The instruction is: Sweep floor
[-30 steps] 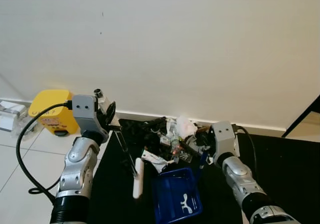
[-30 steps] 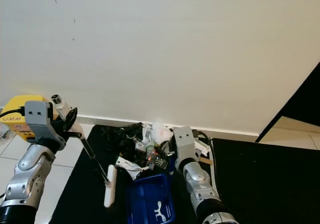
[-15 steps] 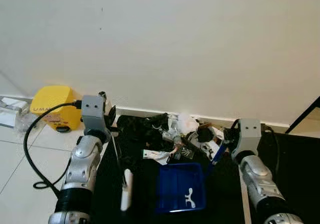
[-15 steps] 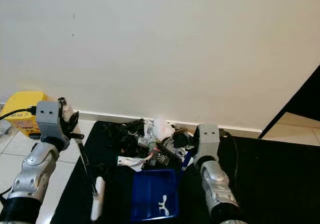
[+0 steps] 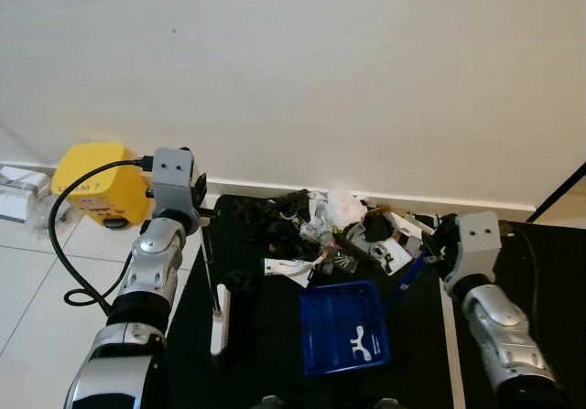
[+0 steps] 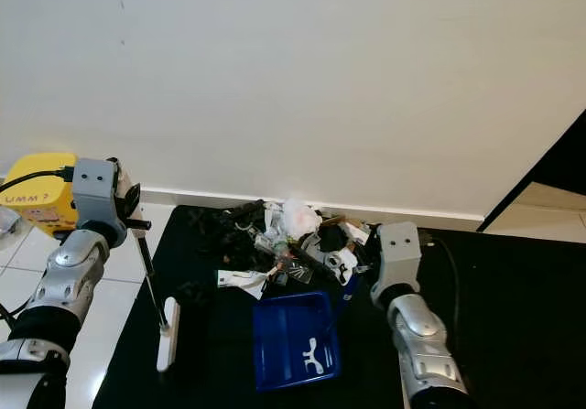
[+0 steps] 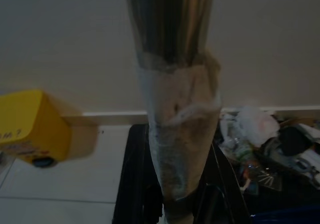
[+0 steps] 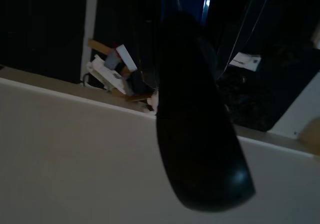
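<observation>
Plain white wall (image 5: 302, 61) across the far side, white baseboard (image 5: 275, 189) at its foot. Black mat (image 5: 275, 336) covers the floor from centre to right; white tile floor (image 5: 55, 281) on the left.

Yellow box (image 5: 92, 182) sits on the tiles far left, against the wall, with a clear plastic item (image 5: 18, 204) just left of it.

Trash pile (image 5: 320, 231) lies on the mat near the baseboard, centre: black scraps, white crumpled plastic, paper bits, small packaging.

Blue dustpan (image 5: 346, 327) rests flat on the mat just near-side of the pile, its blue handle (image 5: 410, 272) angling up to the right.

Broom (image 5: 212, 285): thin dark shaft running down from the upper left, white head (image 5: 220, 319) lying on the mat left of the dustpan, apart from it and from the pile.

Left pincer (image 5: 194, 206) is up at the top of the broom shaft, left of the pile; left wrist view shows a metal tube with wrapped tape right in front of the lens (image 7: 175, 108), fingers clamped on the broom.

Right pincer (image 5: 438, 244) is at the dustpan handle's top end, right of the pile; fingers closed around the handle. Right wrist view is dark, the black end of the dustpan handle across it.

Black cable (image 5: 64, 244) loops from the left wrist down over the tiles.
</observation>
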Motion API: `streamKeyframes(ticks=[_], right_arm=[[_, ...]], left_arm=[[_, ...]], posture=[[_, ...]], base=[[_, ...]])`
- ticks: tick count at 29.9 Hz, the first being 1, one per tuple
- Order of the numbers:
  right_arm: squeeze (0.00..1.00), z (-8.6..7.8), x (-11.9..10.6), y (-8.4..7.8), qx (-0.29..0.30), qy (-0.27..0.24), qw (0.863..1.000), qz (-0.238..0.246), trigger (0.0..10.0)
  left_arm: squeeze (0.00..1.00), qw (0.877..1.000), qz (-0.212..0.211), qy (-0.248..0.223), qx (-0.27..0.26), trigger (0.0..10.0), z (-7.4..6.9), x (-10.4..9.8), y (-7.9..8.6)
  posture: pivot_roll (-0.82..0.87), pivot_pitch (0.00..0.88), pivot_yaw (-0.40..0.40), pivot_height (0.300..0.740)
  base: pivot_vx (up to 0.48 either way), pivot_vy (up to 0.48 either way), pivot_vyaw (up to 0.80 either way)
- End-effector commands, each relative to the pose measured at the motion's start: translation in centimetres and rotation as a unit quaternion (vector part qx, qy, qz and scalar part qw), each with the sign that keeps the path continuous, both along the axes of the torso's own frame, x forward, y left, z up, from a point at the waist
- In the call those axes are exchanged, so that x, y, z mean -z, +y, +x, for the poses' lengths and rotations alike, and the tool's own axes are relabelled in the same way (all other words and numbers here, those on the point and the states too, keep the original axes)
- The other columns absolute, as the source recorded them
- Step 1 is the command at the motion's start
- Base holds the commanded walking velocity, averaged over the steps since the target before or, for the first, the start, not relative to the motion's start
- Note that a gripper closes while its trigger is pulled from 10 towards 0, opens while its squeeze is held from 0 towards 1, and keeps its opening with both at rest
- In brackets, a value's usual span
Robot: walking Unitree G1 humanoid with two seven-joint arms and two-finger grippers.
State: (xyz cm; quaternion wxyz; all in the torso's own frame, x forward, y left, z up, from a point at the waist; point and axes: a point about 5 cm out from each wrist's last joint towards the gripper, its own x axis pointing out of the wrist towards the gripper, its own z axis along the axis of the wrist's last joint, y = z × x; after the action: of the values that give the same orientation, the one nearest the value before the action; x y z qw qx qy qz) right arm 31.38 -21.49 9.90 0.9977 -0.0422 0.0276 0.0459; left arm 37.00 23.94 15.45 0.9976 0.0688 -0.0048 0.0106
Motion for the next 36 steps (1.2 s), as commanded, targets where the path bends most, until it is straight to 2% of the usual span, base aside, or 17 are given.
streamKeyframes(ticks=[1,4,6,7,10,12,17,22,23,26,31,36], right_arm=[[0.00,-0.4,-0.5,-0.8,0.006,-0.007,1.000,0.000,10.0],[0.00,-0.6,-1.8,-3.3,0.056,-0.026,0.998,-0.002,10.0],[0.00,-0.6,-2.1,-3.7,0.066,-0.030,0.997,-0.001,10.0],[0.00,-0.4,-2.2,-4.4,0.092,-0.029,0.995,0.004,10.0],[0.00,-0.2,-2.0,-4.1,0.094,-0.029,0.995,0.012,10.0],[0.00,0.0,-2.3,-3.1,0.088,-0.046,0.993,0.056,10.0],[0.00,0.2,-3.2,-2.6,0.096,-0.075,0.988,0.100,10.0],[0.00,0.3,-4.3,-2.5,0.098,-0.093,0.986,0.100,10.0],[0.00,0.2,-5.8,-2.7,0.091,-0.111,0.986,0.082,10.0],[0.00,-0.1,-6.6,-3.0,0.085,-0.117,0.987,0.068,10.0],[0.00,-0.3,-6.8,-3.4,0.088,-0.116,0.988,0.052,10.0],[0.00,-1.2,-6.8,-4.7,0.095,-0.105,0.990,0.024,10.0]], left_arm=[[0.00,0.999,0.025,-0.010,-0.017,10.0,-0.1,-0.7,1.4],[0.00,0.999,0.025,-0.020,-0.026,10.0,0.2,-1.1,2.0],[0.00,0.999,0.023,-0.022,-0.028,10.0,0.3,-1.2,2.1],[0.00,0.999,0.012,-0.026,-0.039,10.0,0.3,-1.2,2.3],[0.00,0.999,0.001,-0.029,-0.038,10.0,0.3,-1.3,2.0],[0.00,0.999,-0.014,-0.039,-0.023,10.0,0.4,-1.6,1.1],[0.00,0.998,-0.032,-0.060,0.005,10.0,-0.1,-2.2,-0.3],[0.00,0.996,-0.044,-0.071,0.010,10.0,-0.7,-2.8,-0.6],[0.00,0.995,-0.047,-0.089,0.008,10.0,-1.6,-4.2,-0.3],[0.00,0.994,-0.037,-0.105,-0.001,10.0,-2.1,-5.2,0.4],[0.00,0.993,-0.030,-0.109,-0.018,10.0,-2.2,-5.3,1.1],[0.00,0.993,-0.020,-0.108,-0.036,10.0,-2.4,-5.5,1.9]], posture=[[-0.07,0.251,0.055,0.740],[-0.08,0.248,0.052,0.740],[-0.08,0.248,0.052,0.740],[-0.07,0.239,0.054,0.740],[-0.06,0.227,0.057,0.740],[-0.05,0.211,0.058,0.740],[-0.03,0.178,0.062,0.740],[-0.01,0.153,0.063,0.740],[-0.01,0.137,0.066,0.740],[0.00,0.130,0.069,0.740],[0.00,0.128,0.072,0.740],[-0.01,0.125,0.082,0.740]], base=[[0.000,0.000,0.00],[0.000,0.000,0.00],[0.000,0.000,0.00],[0.000,0.000,0.00],[0.000,0.000,0.00],[0.000,0.000,0.00],[0.000,0.000,0.00],[0.000,0.000,0.00],[0.000,0.000,0.00],[0.000,0.000,0.00],[0.000,0.000,0.00],[0.000,0.000,0.00]])
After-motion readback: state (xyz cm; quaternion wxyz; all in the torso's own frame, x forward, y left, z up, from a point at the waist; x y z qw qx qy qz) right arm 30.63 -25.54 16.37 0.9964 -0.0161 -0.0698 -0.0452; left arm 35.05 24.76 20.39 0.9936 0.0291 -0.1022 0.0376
